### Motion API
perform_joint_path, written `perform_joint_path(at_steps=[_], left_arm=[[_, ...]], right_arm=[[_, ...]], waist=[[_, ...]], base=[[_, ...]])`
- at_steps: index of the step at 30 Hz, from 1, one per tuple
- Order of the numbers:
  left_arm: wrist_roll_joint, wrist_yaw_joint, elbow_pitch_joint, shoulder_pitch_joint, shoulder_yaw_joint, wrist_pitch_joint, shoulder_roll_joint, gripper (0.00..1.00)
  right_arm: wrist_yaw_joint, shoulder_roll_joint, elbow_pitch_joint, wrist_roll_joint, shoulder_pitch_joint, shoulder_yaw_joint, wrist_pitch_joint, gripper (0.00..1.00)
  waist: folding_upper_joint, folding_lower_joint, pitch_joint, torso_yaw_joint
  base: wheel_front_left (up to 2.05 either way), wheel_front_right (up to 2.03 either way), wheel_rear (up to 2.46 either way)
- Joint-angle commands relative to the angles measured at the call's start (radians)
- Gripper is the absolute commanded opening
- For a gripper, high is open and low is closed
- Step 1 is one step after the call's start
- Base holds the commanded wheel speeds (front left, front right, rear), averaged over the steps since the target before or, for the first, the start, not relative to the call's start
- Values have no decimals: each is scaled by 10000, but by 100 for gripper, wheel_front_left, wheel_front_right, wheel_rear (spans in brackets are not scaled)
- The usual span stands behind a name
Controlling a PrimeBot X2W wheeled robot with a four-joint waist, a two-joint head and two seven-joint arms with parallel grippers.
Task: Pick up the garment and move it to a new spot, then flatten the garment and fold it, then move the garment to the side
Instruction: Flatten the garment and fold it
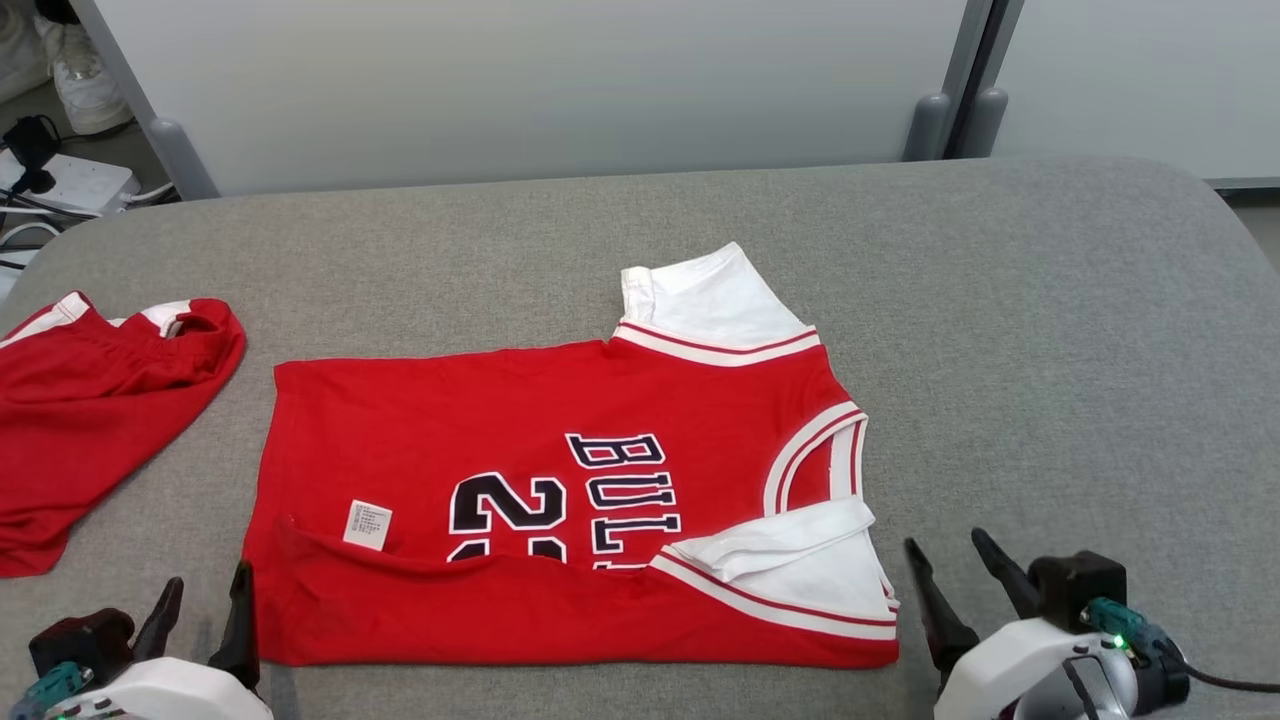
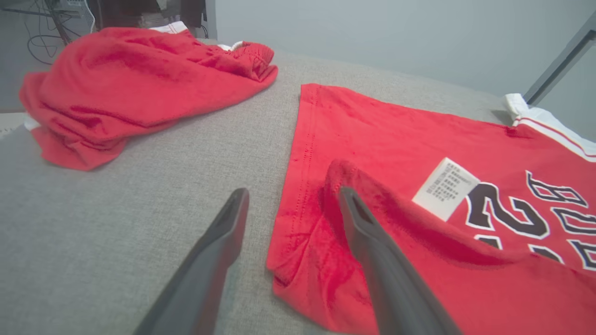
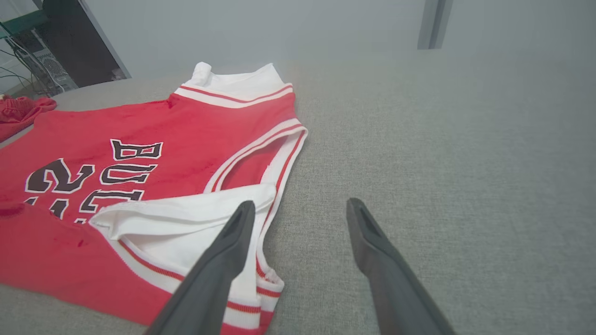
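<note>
One fold looks done: your red jersey (image 1: 560,450) lies flat mid-frame, bottom edge turned up. Left gripper (image 1: 209,575) and right gripper (image 1: 945,540) gape empty at the bottom corners. Further folding and the move aside remain.

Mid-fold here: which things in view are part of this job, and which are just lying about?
Job: red jersey, near edge folded over; left tool, open; right tool, open; grey table.
Lying about: red shorts at the table's left; power strip and white shoe beyond the table.
</note>
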Motion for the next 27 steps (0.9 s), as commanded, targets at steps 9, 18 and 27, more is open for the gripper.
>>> perform_joint_path(at_steps=[9,18,27], left_arm=[[806,-62,-979,-322,630,-105,323,100],[1378,-329,-1400,-831,714,-105,572,100],[1323,-518,-794,-2262,117,-63,1393,100]], right_arm=[[-2,-71,-184,-175,-1048,520,-463,100],[-2,-71,98,-106,-1809,724,-990,100],[-2,-70,179,-194,-3115,1088,-984,100]], waist=[[0,0,112,-90],[0,0,606,-177],[0,0,1515,-237]], base=[[0,0,0],[0,0,0],[0,0,0]])
